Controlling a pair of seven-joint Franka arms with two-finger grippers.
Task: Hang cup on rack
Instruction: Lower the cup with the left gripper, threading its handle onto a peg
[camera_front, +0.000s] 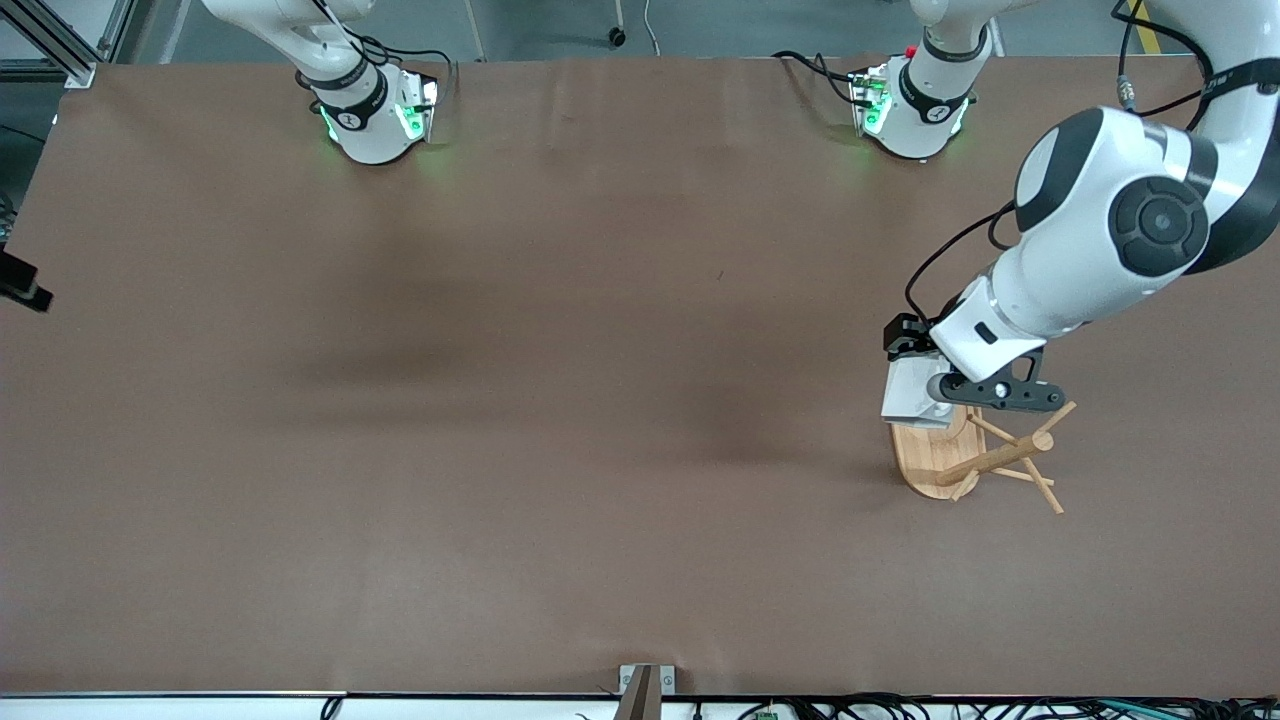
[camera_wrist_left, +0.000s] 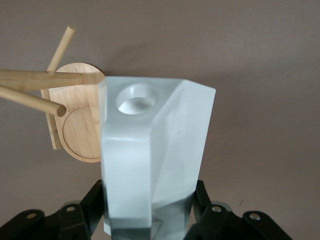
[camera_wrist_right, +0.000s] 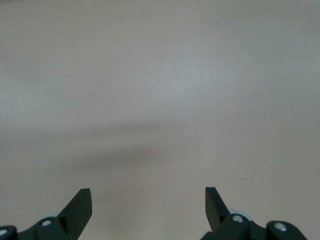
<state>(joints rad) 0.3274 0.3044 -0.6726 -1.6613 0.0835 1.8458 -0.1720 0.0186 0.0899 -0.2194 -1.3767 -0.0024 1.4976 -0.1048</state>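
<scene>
The white faceted cup (camera_front: 912, 395) hangs in the air over the oval base of the bamboo rack (camera_front: 985, 462), toward the left arm's end of the table. My left gripper (camera_front: 935, 390) is shut on the cup. In the left wrist view the cup (camera_wrist_left: 155, 150) sits between the black fingers (camera_wrist_left: 87, 200), its handle hole (camera_wrist_left: 136, 98) facing the camera. The rack (camera_wrist_left: 82, 125) lies just beside it, and its pegs (camera_wrist_left: 30, 80) stop short of the cup. My right gripper (camera_wrist_right: 148, 205) stands open over bare table with nothing between its fingers; only its tip shows in the front view.
Both arm bases (camera_front: 370, 110) stand along the table edge farthest from the front camera. A small metal bracket (camera_front: 645, 685) and cables sit at the nearest edge. The black tip of my right gripper juts in at the right arm's end.
</scene>
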